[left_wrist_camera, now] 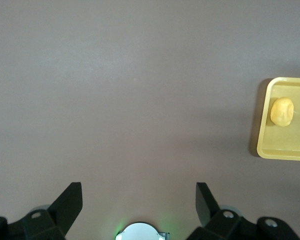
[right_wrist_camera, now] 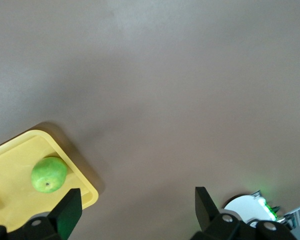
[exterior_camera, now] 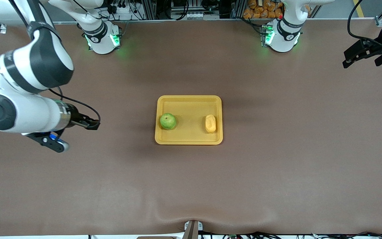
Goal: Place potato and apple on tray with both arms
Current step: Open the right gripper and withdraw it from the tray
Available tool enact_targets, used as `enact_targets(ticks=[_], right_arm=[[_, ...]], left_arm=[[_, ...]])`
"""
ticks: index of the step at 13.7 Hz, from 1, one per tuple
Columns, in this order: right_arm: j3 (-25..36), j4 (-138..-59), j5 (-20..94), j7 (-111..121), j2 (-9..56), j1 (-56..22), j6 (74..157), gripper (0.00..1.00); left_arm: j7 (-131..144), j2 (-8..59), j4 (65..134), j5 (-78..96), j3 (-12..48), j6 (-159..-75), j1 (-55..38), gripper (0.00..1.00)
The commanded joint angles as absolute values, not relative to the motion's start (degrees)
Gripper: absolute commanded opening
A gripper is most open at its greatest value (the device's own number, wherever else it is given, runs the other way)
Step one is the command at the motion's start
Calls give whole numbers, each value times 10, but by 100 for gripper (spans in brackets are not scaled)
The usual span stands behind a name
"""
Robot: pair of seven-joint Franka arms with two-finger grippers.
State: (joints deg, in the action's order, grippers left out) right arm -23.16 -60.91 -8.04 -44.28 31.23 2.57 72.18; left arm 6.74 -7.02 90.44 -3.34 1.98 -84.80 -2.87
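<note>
On brown matte table cover (exterior_camera: 277, 172): tray (exterior_camera: 189, 99) mid-table, apple (exterior_camera: 167, 121) and potato (exterior_camera: 210, 123) both in it, well apart.

Apple sits at the tray's end toward the right arm, potato toward the left arm's end. Right gripper (right_wrist_camera: 135, 207) up over bare cover at its own end, fingers apart, empty; left gripper (left_wrist_camera: 138, 202) likewise over its end, fingers spread, empty. Cover is smooth at the near edge. Arm bases (exterior_camera: 103, 38) glow green; cables and orange packets, probably, along the back rail. No readable writing.
</note>
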Motion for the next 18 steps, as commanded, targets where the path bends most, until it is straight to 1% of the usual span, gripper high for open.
enact_targets(ticks=[1,5,9,12,15,18], right_arm=[[-194,-606,-91,-364,278,18,702,100],[-116,-606,-77,-209,223,6,690,100],[-35,-613,-22,-137,175,-7,683,100],[-19,-622,-19,-104,145,-7,683,100],[-12,-680,-18,-87,94,-4,697,100],[12,-723,-17,-48,61,-6,714,100]], left_arm=[[65,-81,910,-24,24,-855,-21,100],[66,-81,911,-23,24,-856,-21,100],[69,-81,912,-24,24,-855,-21,100],[69,-81,913,-24,24,-855,-21,100],[70,-80,913,-24,24,-855,-24,100],[70,-79,914,-25,25,-855,-26,100]])
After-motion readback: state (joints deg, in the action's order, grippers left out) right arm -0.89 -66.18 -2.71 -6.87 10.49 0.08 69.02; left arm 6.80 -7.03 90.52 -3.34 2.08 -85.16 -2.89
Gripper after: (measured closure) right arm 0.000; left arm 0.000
